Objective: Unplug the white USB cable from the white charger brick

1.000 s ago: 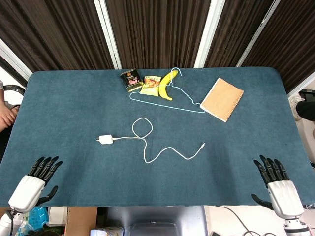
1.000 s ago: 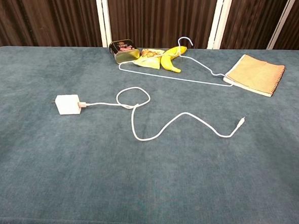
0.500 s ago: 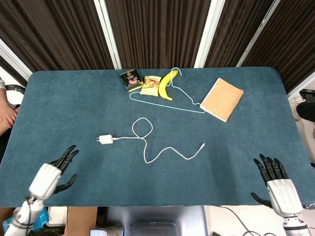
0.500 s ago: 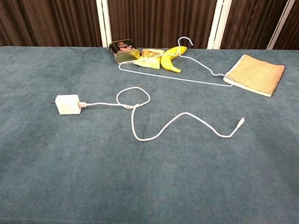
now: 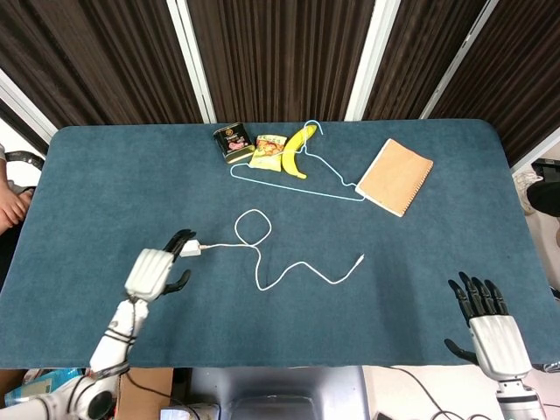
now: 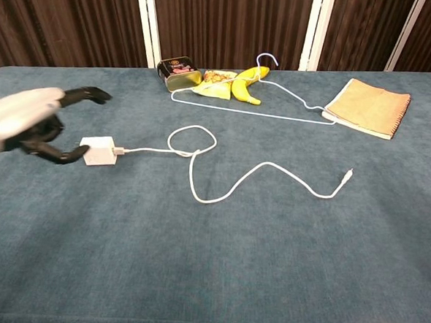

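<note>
At the far edge of the blue desk (image 5: 105, 175) sit a dark tin (image 5: 233, 143), a snack packet (image 5: 269, 150) and a banana (image 5: 297, 149), a pale wire hanger (image 5: 302, 179) lying across the banana; a brown spiral notebook (image 5: 395, 176) lies to their right. None of these stands between the hands and the charger.

The left hand (image 5: 154, 269) is released, fingers spread and holding nothing, its dark fingertips (image 6: 75, 154) just beside the left face of the white charger brick (image 6: 98, 151); whether they touch it cannot be told. The right hand (image 5: 488, 328) is held above the near right corner of the desk, fingers apart and empty, seen only in the head view.

The brick lies left of centre on the desk, directly ahead of the left hand. The white USB cable (image 5: 262, 254) remains plugged into its right side, makes one loop, then snakes rightward to a free end (image 5: 360, 259) well apart from both hands.
</note>
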